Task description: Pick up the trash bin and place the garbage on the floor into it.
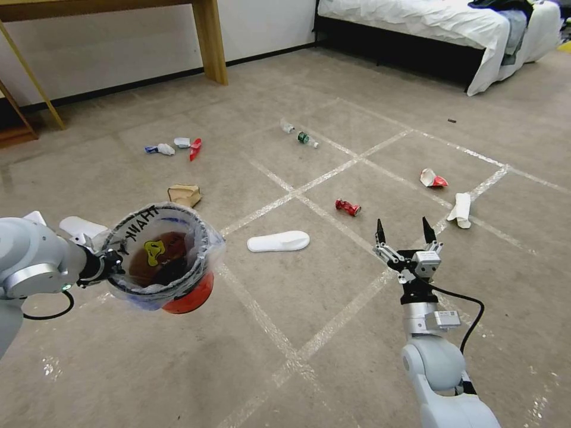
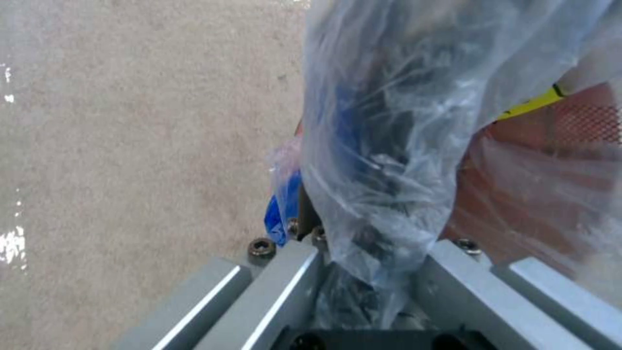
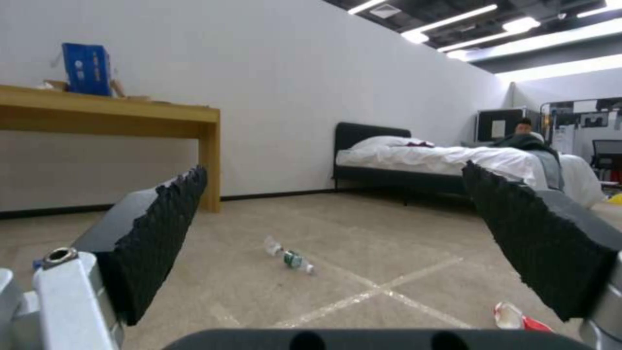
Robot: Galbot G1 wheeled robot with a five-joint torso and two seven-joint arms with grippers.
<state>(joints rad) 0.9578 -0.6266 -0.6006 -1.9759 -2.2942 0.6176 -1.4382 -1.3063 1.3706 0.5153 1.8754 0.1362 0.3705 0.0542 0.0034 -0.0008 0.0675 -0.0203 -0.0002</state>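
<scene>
We hold the small round red plastic trash bin (image 1: 178,279), bag-lined, off the beige carpet floor (image 1: 297,368); left gripper (image 1: 110,264) seemingly clamps its rim. Right gripper (image 1: 405,235) hangs wide open, empty, near 1 flat white slipper (image 1: 278,241) and 1 crushed red can (image 1: 347,207).

Floor (image 1: 369,89): beige-grey short carpet, crossed by a grid of shiny clear tape lines (image 1: 333,172).
Walls (image 3: 311,97): plain white, finished at the bottom with a dark skirting strip (image 1: 148,80).
Wooden table (image 3: 129,116): pale wood, set against the wall; a blue box (image 3: 85,69) is seen on its top, and one square leg (image 1: 209,41) stands on the carpet.
Bed (image 1: 428,24): dark frame with a dark headboard (image 3: 369,133), covered with white bedding that hangs towards the carpet; dark clothing is laid over its far end.
Ceiling (image 3: 454,29): dark, fitted with long strip lights (image 3: 466,19) that are switched on.
</scene>
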